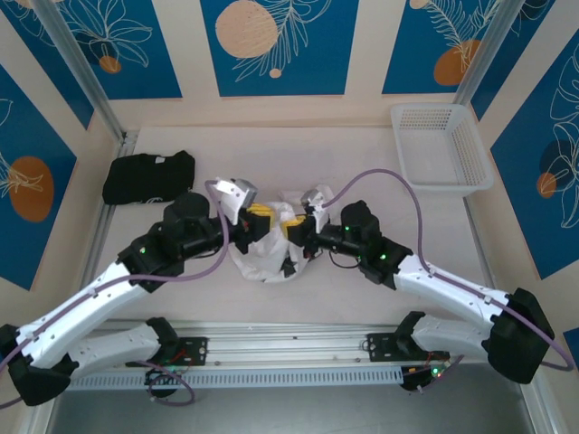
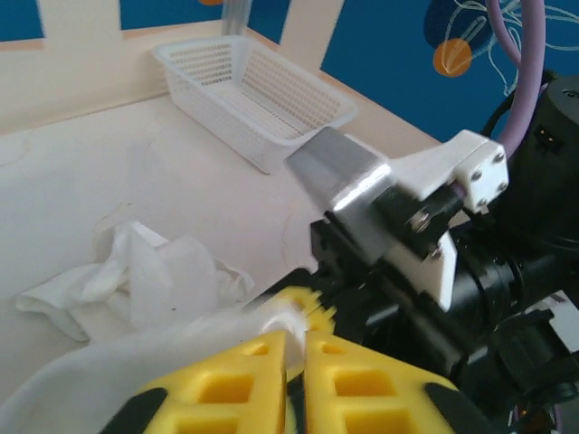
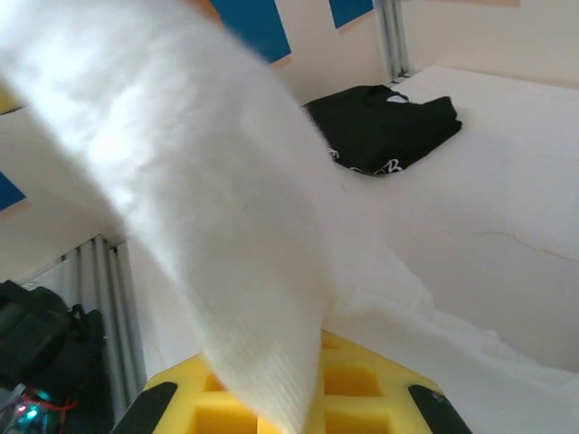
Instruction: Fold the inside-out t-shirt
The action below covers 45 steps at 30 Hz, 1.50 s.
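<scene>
The inside-out t-shirt (image 1: 263, 255) is a bunched white heap at the middle of the table, between the two arms. My left gripper (image 1: 261, 214) meets it from the left. In the left wrist view its yellow fingers (image 2: 235, 380) stand almost together in front of a rolled bit of white cloth, and more of the shirt (image 2: 136, 276) lies crumpled on the table beyond the left gripper (image 2: 296, 351). My right gripper (image 1: 294, 228) comes in from the right, close to the left one. In the right wrist view white fabric (image 3: 226, 226) rises out of the right gripper (image 3: 303, 362) and drapes across the lens, hiding its fingertips.
A black folded garment (image 1: 147, 176) (image 3: 384, 131) lies at the back left of the table. A white plastic basket (image 1: 441, 149) (image 2: 253, 90) stands at the back right. The right arm's wrist (image 2: 434, 235) sits just beyond the left fingers.
</scene>
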Available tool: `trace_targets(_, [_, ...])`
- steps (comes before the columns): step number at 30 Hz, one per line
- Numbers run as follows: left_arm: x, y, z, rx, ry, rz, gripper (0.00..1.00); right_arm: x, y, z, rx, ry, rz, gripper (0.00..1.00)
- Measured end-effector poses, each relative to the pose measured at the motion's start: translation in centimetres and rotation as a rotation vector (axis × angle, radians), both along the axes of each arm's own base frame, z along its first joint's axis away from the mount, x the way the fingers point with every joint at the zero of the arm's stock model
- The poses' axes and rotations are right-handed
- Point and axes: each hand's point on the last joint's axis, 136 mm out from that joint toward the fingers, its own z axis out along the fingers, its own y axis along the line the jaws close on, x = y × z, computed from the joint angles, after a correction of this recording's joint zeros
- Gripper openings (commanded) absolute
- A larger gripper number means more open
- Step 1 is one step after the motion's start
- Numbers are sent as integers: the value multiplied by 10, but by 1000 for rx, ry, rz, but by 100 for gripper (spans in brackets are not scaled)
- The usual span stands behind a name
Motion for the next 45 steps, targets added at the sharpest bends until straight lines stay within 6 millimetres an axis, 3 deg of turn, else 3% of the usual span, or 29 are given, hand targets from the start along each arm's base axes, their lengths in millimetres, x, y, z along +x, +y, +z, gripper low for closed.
trace_targets(6, [11, 25, -23, 9, 22, 66, 43, -5, -13, 5, 68, 22, 87, 0])
trace_targets(16, [21, -9, -78, 84, 173, -46, 44, -16, -15, 15, 111, 8, 178, 0])
trace_targets(21, [29, -18, -89, 95, 202, -62, 34, -21, -18, 11, 111, 12, 188, 0])
trace_targets(26, [33, -23, -84, 63, 196, -79, 0, -19, -20, 9, 108, 15, 179, 0])
trace_targets(32, [34, -25, -68, 8, 157, -103, 0, -18, -27, 12, 101, 2, 155, 5])
trace_targets(38, [27, -15, -45, -90, 114, -117, 0, -10, -35, 11, 87, 0, 89, 16])
trace_targets(45, [14, -7, -26, -192, 103, -157, 0, 7, -46, -6, 41, 67, -38, 21])
